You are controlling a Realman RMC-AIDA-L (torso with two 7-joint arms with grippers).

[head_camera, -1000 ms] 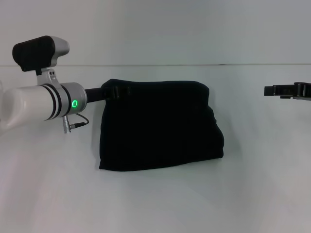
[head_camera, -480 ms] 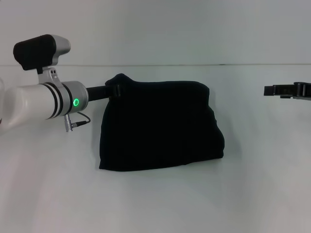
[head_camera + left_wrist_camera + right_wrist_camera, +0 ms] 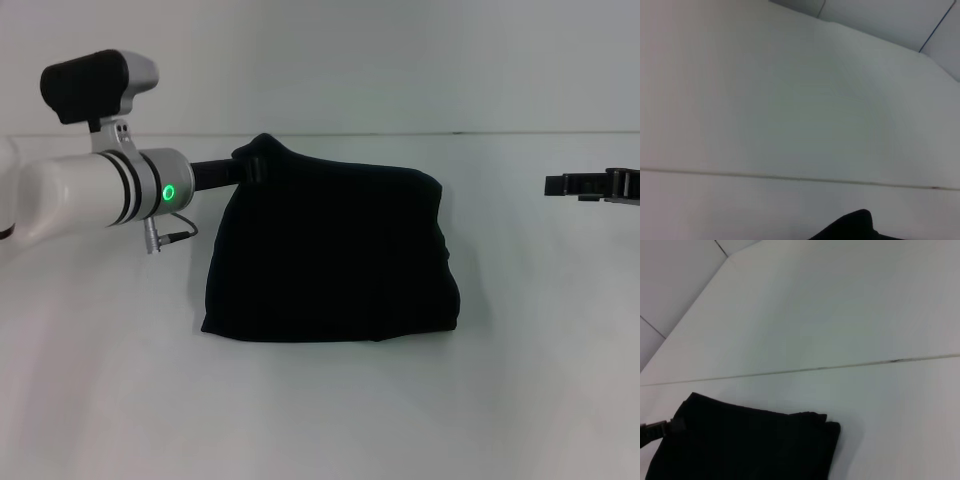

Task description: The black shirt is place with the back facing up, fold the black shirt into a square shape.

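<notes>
The left end effector (image 3: 256, 166) is buried in the black shirt's (image 3: 330, 260) raised corner, fingers hidden.

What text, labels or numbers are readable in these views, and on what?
None readable.
Shirt: plain black on every side that shows, no lettering visible.
Left gripper, at the shirt's far left corner: no markings; the arm behind it carries only a green ring light, no characters.
Right gripper, out at the right edge: no label legible.
Table: blank.
</notes>
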